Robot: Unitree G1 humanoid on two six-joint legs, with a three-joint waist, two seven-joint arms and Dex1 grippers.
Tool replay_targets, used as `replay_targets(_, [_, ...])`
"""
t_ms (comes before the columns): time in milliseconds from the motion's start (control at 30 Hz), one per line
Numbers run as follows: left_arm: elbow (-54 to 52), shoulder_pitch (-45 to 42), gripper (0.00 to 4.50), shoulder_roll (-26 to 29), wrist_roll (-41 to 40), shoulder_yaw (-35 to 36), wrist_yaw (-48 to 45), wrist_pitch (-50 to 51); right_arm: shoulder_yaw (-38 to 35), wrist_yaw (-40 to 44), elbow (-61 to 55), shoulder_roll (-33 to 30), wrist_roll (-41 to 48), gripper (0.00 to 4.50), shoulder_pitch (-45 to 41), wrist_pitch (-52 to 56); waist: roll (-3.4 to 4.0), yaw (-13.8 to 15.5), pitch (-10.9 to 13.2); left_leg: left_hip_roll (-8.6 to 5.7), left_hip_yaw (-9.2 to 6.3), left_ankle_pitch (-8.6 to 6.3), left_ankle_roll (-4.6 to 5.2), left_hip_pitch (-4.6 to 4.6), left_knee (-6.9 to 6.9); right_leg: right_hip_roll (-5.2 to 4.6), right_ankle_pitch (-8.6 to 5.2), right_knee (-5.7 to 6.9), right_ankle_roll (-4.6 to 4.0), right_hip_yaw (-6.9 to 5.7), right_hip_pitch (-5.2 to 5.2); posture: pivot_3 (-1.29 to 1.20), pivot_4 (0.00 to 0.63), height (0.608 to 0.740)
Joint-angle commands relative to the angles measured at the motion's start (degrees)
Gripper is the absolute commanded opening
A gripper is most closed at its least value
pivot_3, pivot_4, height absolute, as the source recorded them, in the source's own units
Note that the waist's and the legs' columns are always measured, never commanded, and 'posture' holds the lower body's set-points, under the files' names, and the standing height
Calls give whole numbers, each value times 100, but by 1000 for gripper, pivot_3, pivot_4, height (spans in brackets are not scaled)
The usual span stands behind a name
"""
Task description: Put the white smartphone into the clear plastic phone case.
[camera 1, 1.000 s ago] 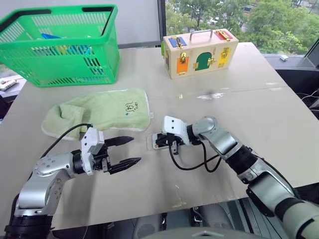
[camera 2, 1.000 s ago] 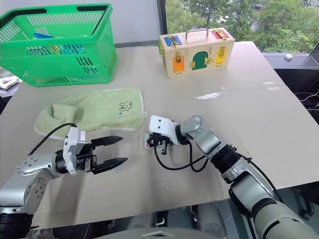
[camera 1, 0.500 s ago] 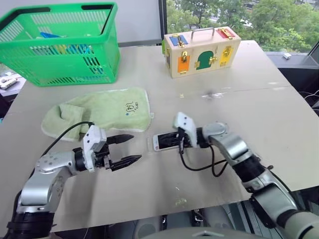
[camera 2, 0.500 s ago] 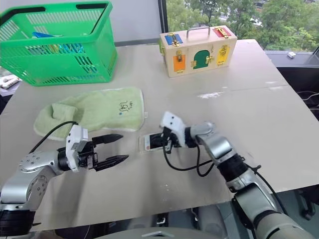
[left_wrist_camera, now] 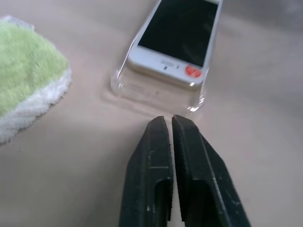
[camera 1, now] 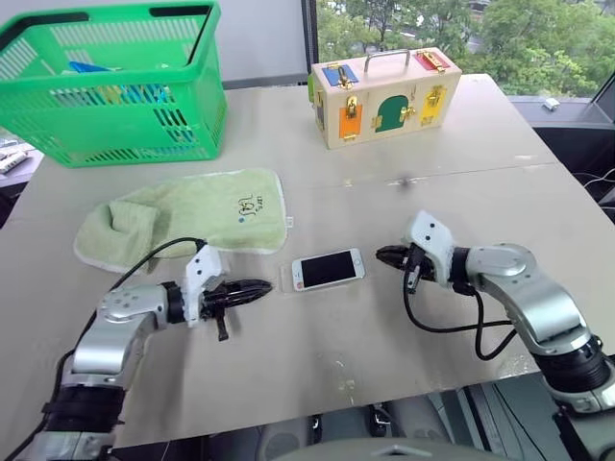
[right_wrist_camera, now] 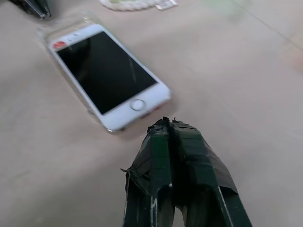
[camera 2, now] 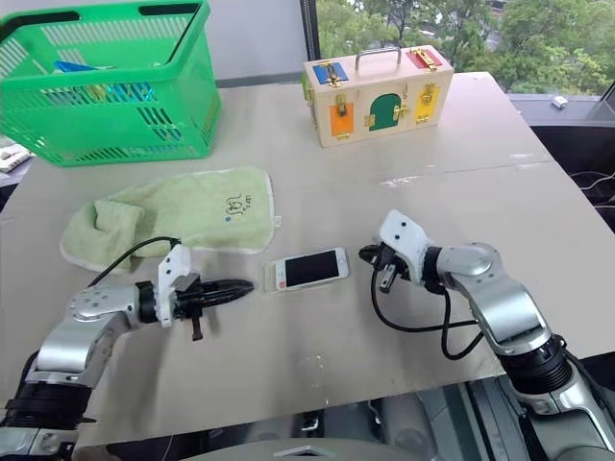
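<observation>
Phone (camera 1: pixel 328 269) lies mid-frame on its barely visible clear case (left_wrist_camera: pixel 156 92), between two closed, empty grippers (camera 1: pixel 258 287) (camera 1: pixel 384 255).

No legible text; green towel (camera 1: pixel 192 216) logo unreadable.

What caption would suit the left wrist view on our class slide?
Shut left pincer points at the clear plastic phone case, the white smartphone lying partly inside it.

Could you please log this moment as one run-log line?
white smartphone: lying on clear plastic phone case, partly seated | left hand: shut, empty | right hand: shut, empty
</observation>
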Motion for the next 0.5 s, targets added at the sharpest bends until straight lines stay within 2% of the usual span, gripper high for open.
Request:
replay_targets(33, [150, -96, 42, 3, 221, -104, 4, -297, 20, -196, -156, -80, -110, 0, -28, 12, 0, 14, 0, 0, -2, 0, 0, -1, 0, 0, 0, 0, 0, 0, 0, 0, 150, 740])
replay_targets(200, [312, -163, 42, -66, 289, -208, 19, -468, 456, -284, 124, -152, -451, 0, -245, -105, 0, 39, 0, -2, 2, 0, 0, -1, 3, -3, 0, 0, 0, -1, 2, 0, 150, 740])
replay_targets(367, [427, -213, 42, -99, 320, -271, 36, -577, 1092, 19, 365, -13, -509, 0, -629, -129, 0, 45, 0, -3, 2, 1, 2, 2, 9, -4, 0, 6, 1, -8, 4, 0, 150, 740])
replay_targets(500, [470, -231, 42, -149, 334, -335, 40, -628, 1344, 231, 743, 359, -363, 0, -948, -209, 0, 61, 0, -3, -1, 2, 2, 5, 10, -2, 0, 10, 1, -12, 6, 0, 150, 740])
